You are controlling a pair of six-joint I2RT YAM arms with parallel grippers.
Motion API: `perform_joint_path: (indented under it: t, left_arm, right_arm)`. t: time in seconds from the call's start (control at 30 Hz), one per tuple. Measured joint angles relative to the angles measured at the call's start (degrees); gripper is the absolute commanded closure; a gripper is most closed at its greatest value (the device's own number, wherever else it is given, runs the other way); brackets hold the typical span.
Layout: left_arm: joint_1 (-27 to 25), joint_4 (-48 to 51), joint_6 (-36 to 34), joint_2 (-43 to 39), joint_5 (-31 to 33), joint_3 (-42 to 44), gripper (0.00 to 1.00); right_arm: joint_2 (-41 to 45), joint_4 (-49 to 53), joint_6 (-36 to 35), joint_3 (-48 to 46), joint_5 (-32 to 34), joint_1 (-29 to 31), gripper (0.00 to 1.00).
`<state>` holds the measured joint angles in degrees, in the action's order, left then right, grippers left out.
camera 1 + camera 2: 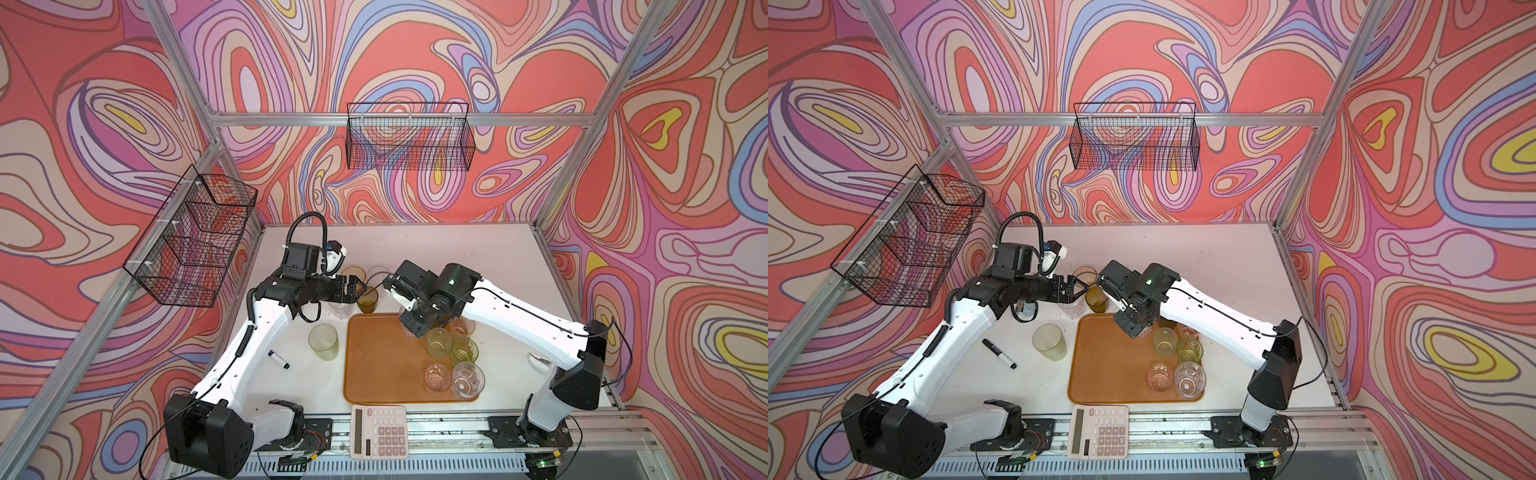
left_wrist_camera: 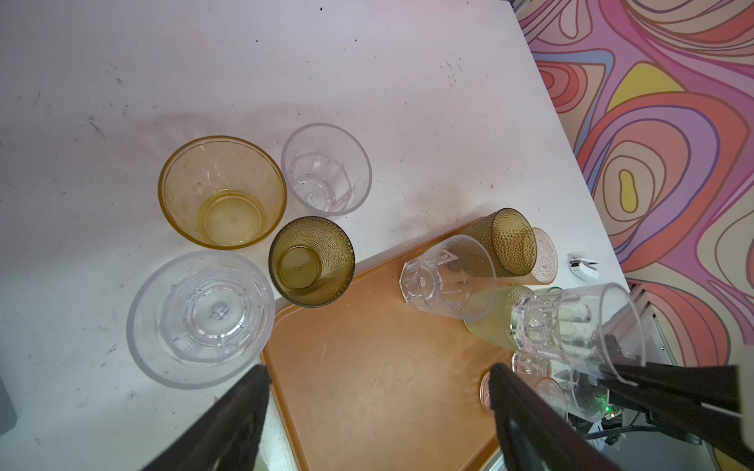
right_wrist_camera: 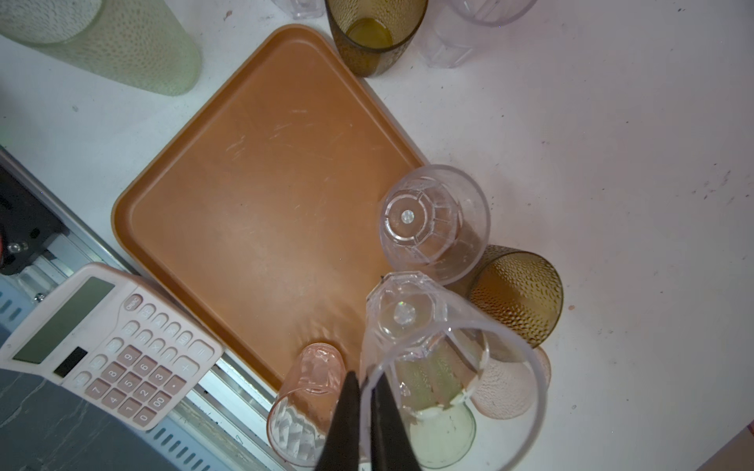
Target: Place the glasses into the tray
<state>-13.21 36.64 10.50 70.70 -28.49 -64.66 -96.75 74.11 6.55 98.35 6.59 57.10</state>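
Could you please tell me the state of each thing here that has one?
Left gripper, jaws open, empty.
Right gripper, shut on clear glass.
Clear glass, held aloft by its rim.
Tray, partly filled with upright glasses.
Olive glass, upright, off tray.
Pale green glass, upright, off tray.
Marker, lying on table.
Calculator, display blank.

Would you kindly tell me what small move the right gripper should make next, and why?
Probably ease the right gripper toward the bare middle of the tray and lower it: it pinches the rim of a clear glass hanging close to the pale green glass.
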Motion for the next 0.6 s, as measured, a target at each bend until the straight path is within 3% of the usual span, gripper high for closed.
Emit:
perform_joint_path:
  t: [0.6]
  left_arm:
    - [0.0, 0.0, 0.0, 0.0, 0.0, 0.0, 0.13]
  right_arm:
    - [1.3, -4.9, 2.5, -9.9, -2.0, 5.4, 1.00]
